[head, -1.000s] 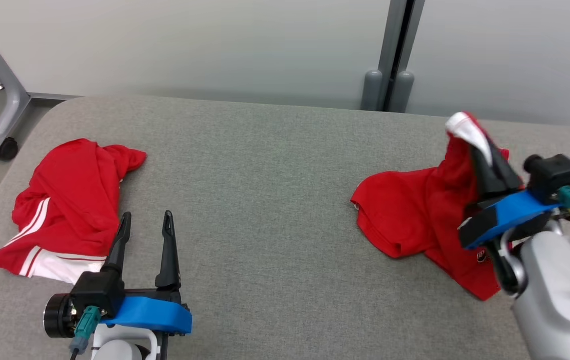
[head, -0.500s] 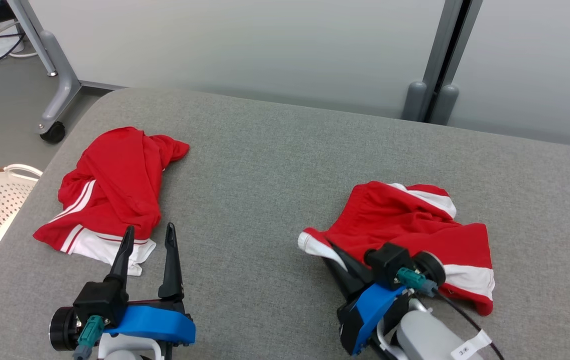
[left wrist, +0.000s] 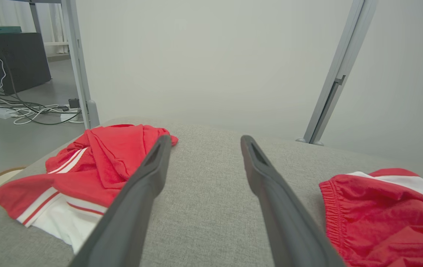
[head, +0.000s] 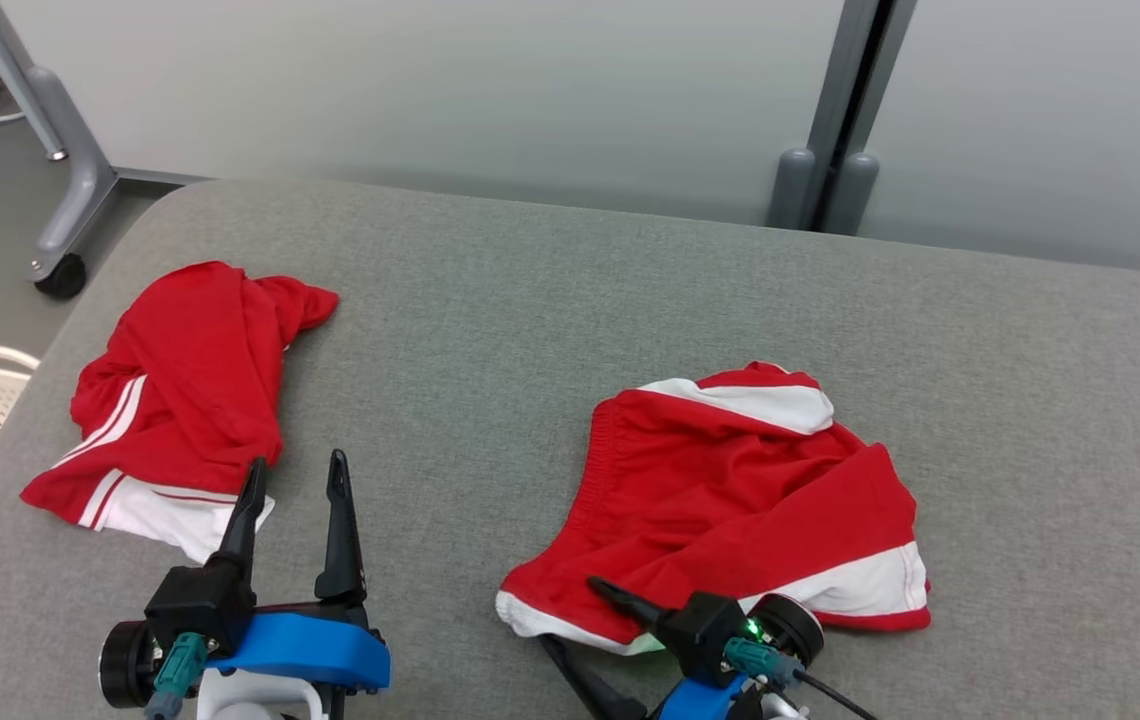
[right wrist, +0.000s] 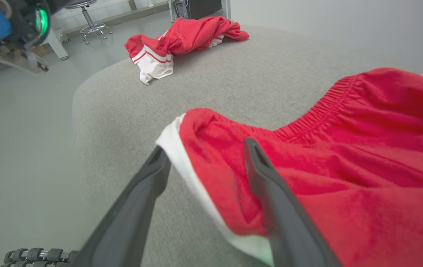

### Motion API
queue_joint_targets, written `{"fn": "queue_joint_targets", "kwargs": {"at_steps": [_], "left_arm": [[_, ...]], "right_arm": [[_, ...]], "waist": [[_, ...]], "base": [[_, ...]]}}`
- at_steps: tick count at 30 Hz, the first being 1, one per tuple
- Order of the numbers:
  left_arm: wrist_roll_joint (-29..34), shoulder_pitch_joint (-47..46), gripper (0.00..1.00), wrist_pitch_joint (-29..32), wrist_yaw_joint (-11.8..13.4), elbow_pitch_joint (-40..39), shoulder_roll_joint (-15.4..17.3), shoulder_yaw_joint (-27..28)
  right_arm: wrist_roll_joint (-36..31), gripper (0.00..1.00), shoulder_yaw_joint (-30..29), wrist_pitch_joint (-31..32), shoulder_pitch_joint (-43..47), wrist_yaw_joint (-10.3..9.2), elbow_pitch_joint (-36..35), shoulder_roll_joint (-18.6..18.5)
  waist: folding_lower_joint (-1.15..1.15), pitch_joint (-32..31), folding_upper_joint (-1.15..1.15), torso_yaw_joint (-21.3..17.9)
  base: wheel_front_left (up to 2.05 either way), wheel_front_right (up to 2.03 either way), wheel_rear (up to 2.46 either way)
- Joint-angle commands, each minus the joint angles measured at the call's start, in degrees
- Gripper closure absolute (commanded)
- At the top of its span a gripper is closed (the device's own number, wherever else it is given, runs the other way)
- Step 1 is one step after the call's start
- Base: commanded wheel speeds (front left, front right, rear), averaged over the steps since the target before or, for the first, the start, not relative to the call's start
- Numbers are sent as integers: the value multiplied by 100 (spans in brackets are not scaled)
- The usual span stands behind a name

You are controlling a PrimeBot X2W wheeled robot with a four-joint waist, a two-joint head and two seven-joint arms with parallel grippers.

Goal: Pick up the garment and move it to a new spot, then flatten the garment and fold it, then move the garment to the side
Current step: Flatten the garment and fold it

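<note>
My right pincer [right wrist: 205,148] stands open astride the garment [head: 730,480]'s near hem; backing out carelessly could snag and drag it. Left pincer [head: 295,462], open, idles left of the garment.

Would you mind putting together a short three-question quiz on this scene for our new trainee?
1. True or false: the right end effector is clamped shut on the right garment.
2. How many garments lie on the table? A) one B) two C) three
3. Fill in the blank: the left end effector is ___ and holds nothing.

Key
1. False. Its fingers stand apart, with the white hem lying between them.
2. B. The right garment and the left garment.
3. Open.
</note>
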Motion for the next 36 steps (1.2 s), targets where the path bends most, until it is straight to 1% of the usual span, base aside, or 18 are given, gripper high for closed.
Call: {"fn": "queue_joint_targets", "kwargs": {"at_steps": [1, 6, 11, 15, 20, 27, 31, 36], "left_arm": [[33, 19, 0, -15, -12, 8, -6, 43], [105, 107, 0, -15, -36, -7, -6, 137], [171, 167, 0, -15, -67, -11, -7, 241], [216, 254, 0, -15, -94, -27, -6, 327], [338, 385, 0, -15, -123, -63, 6, 426], [524, 507, 0, -15, -171, -127, 58, 515], [668, 597, 0, -15, -176, -164, 102, 526], [775, 717, 0, -15, -213, -237, 173, 569]], "right_arm": [[-84, 0, -39, -20, 117, 3, -60, -20], [-468, 0, -361, -20, 488, 3, -360, -23], [-701, 0, -736, -20, 846, 2, -900, -249], [-783, 0, -1362, -20, 1096, 2, -1363, -410], [-948, 0, -2314, -20, 1376, 2, -1789, -494], [-1157, 0, -3385, -21, 1817, 2, -2143, -440], [-1256, 0, -3792, -21, 2094, 2, -2283, -369], [-1343, 0, -4069, -21, 2422, 2, -2391, -238]], "waist": [[0, -52, 0, -102], [0, -136, 0, -409], [0, -233, 0, -665], [0, -310, 0, -867], [0, -407, 0, -1079], [0, -498, 0, -1216], [0, -542, 0, -1242], [0, -560, 0, -1237]], "base": [[0, 0, 0], [0, 0, 0], [0, 0, 0], [0, 0, 0], [0, 0, 0], [0, 0, 0], [0, 0, 0], [0, 0, 0]]}}
